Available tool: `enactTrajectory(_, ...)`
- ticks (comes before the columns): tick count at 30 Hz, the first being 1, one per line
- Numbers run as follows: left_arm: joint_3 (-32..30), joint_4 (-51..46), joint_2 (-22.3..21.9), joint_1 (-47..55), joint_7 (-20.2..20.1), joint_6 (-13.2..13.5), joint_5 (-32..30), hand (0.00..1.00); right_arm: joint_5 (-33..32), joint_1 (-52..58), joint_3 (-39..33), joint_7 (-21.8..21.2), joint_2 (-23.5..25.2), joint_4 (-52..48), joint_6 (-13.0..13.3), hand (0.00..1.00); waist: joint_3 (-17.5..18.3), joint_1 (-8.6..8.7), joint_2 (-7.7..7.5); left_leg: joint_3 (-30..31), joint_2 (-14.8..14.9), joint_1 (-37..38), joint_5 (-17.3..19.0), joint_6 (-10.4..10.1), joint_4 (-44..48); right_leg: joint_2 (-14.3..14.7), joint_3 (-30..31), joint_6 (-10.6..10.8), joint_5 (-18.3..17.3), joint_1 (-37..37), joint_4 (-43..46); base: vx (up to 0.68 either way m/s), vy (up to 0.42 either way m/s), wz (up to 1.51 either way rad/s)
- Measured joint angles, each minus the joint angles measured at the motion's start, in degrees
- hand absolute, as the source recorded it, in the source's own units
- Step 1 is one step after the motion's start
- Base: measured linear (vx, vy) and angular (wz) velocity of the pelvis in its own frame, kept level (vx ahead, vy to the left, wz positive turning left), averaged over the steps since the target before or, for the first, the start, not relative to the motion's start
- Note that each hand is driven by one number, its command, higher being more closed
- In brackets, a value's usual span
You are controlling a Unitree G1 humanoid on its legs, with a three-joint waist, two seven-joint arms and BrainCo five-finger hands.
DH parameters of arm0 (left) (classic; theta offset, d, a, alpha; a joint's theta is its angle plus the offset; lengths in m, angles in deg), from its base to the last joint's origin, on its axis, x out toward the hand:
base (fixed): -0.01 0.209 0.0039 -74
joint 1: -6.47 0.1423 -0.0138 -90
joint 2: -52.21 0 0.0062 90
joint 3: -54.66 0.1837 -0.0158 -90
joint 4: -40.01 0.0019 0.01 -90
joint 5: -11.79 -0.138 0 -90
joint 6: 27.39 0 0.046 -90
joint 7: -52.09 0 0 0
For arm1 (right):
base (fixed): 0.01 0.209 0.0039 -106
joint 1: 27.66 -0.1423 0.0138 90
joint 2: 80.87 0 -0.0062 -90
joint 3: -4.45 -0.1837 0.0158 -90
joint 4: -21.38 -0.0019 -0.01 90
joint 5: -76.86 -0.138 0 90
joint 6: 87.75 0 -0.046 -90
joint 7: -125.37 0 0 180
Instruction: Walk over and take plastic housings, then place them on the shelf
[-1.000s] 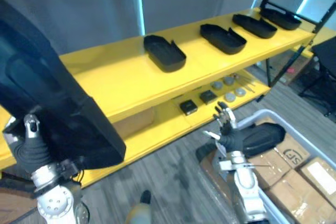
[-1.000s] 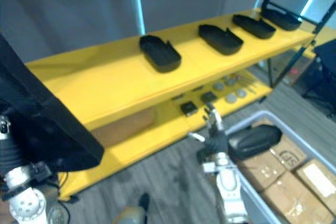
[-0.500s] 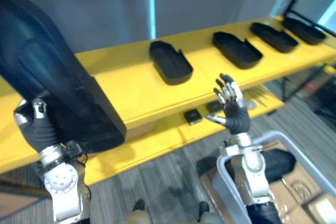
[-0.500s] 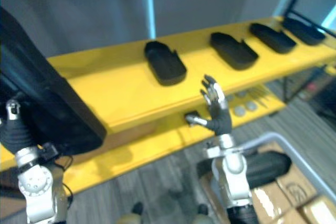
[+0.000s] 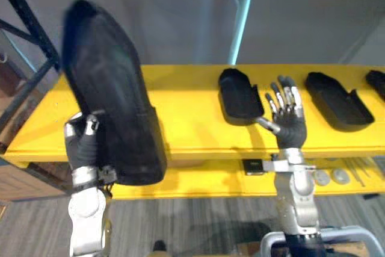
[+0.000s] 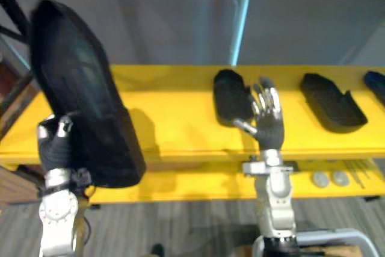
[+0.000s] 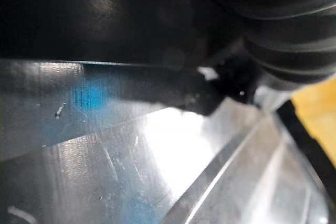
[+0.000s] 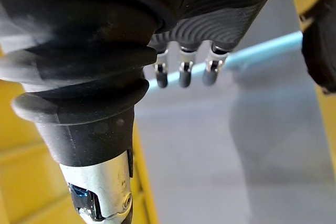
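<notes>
Leftward, large black plastic housing [image 5: 108,88] held upright before yellow shelf [image 5: 186,124], clasped near its lower end by left hand [image 5: 84,145]; right hand [image 5: 290,127] upright, fingers spread, empty.

Four housings [image 5: 240,94] (one cut off), two grey discs [image 5: 322,177].

A grey wall [image 5: 180,10] stands at the back, with a light-blue vertical strip [image 5: 242,16] running down it. Black frame bars [image 5: 27,28] cross at the far left. Lower down, a small black square block [image 5: 252,165] lies near 2 grey discs [image 5: 322,177] and some thin rods [image 5: 359,170]. The floor [image 5: 198,227] is grey wood-grain.
</notes>
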State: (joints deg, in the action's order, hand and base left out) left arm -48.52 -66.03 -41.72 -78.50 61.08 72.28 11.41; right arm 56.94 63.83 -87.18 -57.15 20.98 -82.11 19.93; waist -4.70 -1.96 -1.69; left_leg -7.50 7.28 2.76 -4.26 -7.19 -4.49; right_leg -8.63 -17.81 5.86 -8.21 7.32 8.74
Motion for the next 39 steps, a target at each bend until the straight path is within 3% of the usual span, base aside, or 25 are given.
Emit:
enactTrajectory(5, -2.4, 13.3, 6.8, -8.3, -1.2, -3.0, 0.1, 1.00, 3.8, 8.8, -2.7, -1.9, 0.0, -2.0, 0.0, 0.00, -0.5, 3.71, 1.30, -5.3, -0.3, 1.2, 0.6, 0.4, -0.1, -0.3, 4.4, 1.0, 0.6, -0.7, -2.7, -0.08, 0.016, -0.50)
enactTrajectory(7, -2.4, 20.8, 9.2, -12.1, -1.2, -4.5, 0.1, 1.00, 3.8, 11.2, -4.2, -3.8, -0.7, -2.0, -0.2, 0.00, -0.3, 5.81, 2.63, -6.8, 0.0, 1.3, 0.6, 0.3, -0.1, 0.1, 5.9, 0.8, 1.4, -1.6, -2.9, -0.13, 0.011, -0.39)
enactTrajectory(10, -2.4, 32.2, 13.4, -17.9, -1.2, -5.3, 0.5, 1.00, 3.4, 13.7, -5.5, -5.2, -2.6, -2.1, -0.4, 0.00, 0.5, 7.50, 4.14, -9.0, 0.2, 1.2, 0.4, 0.4, -0.2, 0.5, 8.7, 0.8, 2.7, -3.2, -3.4, -0.08, 0.024, -0.42)
enactTrajectory(12, -2.3, 38.6, 16.5, -21.9, -1.2, -6.1, 0.6, 1.00, 2.5, 14.4, -5.5, -6.3, -3.2, -2.1, -0.6, 0.00, 0.3, 9.01, 4.47, -9.7, 0.3, 1.3, 0.3, 0.4, -0.2, 0.5, 9.4, 0.8, 3.1, -3.5, -3.5, -0.04, 0.015, -0.20)
enactTrajectory(16, -2.3, 49.9, 21.6, -29.1, -1.1, -8.8, 3.0, 1.00, 0.7, 15.5, -5.4, -8.4, -4.2, -2.4, -1.3, 0.00, 0.4, 10.36, 4.85, -11.9, 0.4, 1.2, 0.3, 0.4, -0.2, 0.7, 11.8, 0.9, 3.9, -5.0, -3.6, -0.03, 0.020, -0.29)
enactTrajectory(18, -2.0, 56.8, 23.9, -32.9, -1.0, -12.2, 5.0, 1.00, -0.1, 16.0, -5.4, -9.5, -5.8, -2.5, -3.0, 0.00, 0.3, 11.73, 4.94, -12.3, 0.3, 1.3, 0.3, 0.4, -0.2, 0.7, 12.9, 1.0, 4.1, -5.4, -3.6, 0.00, 0.022, -0.17)
enactTrajectory(24, -1.8, 66.9, 25.3, -36.8, -0.3, -20.2, 7.2, 1.00, -1.8, 15.9, -4.7, -11.4, -9.6, -3.8, -5.6, 0.00, -0.6, 13.57, 6.28, -14.0, 0.3, 1.2, 0.3, 0.4, -0.1, 0.7, 14.9, 1.0, 4.1, -7.3, -2.3, 0.01, 0.014, -0.15)
enactTrajectory(27, -1.7, 69.6, 25.5, -38.8, -0.3, -22.6, 9.1, 1.00, -1.8, 15.6, -4.7, -11.4, -10.8, -3.9, -5.8, 0.00, -2.7, 13.90, 6.76, -14.3, 0.2, 1.1, 0.3, 0.5, 0.4, 0.6, 15.4, 0.9, 3.7, -8.3, -0.8, -0.03, 0.011, -0.08)
enactTrajectory(39, -1.5, 72.9, 28.2, -42.6, 0.3, -26.7, 11.6, 1.00, -1.8, 15.1, -5.0, -11.3, -11.8, -4.5, -6.8, 0.00, -6.9, 15.63, 7.17, -15.5, 0.1, 0.1, 0.4, 0.7, 1.1, 0.5, 16.9, 0.9, 2.5, -11.5, 2.8, -0.02, -0.002, -0.05)
